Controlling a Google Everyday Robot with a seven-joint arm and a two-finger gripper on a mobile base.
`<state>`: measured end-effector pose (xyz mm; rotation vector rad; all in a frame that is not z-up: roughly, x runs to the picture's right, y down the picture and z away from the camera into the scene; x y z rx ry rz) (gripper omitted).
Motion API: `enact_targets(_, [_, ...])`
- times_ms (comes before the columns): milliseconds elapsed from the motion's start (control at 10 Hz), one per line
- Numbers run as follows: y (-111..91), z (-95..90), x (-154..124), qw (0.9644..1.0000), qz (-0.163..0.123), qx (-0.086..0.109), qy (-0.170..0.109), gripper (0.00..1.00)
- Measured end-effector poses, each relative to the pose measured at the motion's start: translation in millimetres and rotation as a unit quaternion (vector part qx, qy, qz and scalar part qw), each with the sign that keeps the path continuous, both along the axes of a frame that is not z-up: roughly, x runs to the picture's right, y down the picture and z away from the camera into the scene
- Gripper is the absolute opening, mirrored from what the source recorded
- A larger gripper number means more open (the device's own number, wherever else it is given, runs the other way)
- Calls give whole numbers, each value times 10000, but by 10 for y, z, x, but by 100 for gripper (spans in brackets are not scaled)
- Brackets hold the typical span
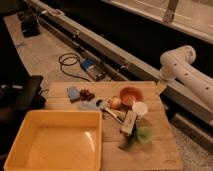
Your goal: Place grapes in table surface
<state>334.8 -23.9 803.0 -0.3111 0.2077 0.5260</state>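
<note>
The grapes (86,94) are a small dark reddish cluster lying on the table surface (155,150), near its far left edge and just right of a blue block (73,93). The white arm (181,64) reaches in from the right and bends down at the table's far right corner. Its gripper (160,87) hangs there, well to the right of the grapes and beyond the orange bowl (131,95). The gripper is open and holds nothing.
A big yellow tray (57,140) fills the near left of the table. A yellow-red fruit (115,102), a white cup (140,108), a utensil (112,112), a brown block (129,123) and a green item (143,134) crowd the middle. Cables (70,62) lie on the floor behind.
</note>
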Motion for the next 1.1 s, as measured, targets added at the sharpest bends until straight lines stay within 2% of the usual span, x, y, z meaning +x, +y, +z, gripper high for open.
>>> enact_targets(1100, [-10,6,-23,10000,-13,1,-11,80])
